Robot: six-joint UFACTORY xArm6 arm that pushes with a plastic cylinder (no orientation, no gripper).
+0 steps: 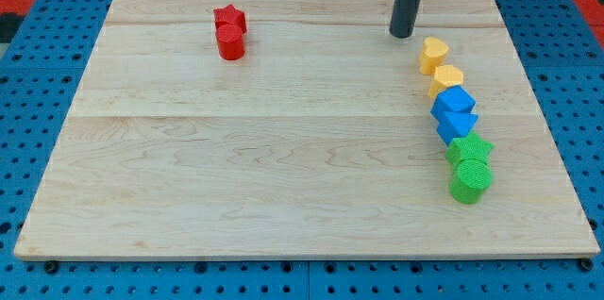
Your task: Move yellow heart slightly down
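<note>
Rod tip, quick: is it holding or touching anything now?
My tip: holds nothing, it has no jaws; it sits just up and left of the yellow heart, a small gap between them.

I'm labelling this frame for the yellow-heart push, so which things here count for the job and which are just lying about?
For the job:
- yellow heart, top of the column at the view's right
- my tip, just up and to the view's left of the heart, apart from it

Lying about:
- yellow hexagon
- two blue blocks
- green star
- green cylinder
- red star
- red cylinder
</note>
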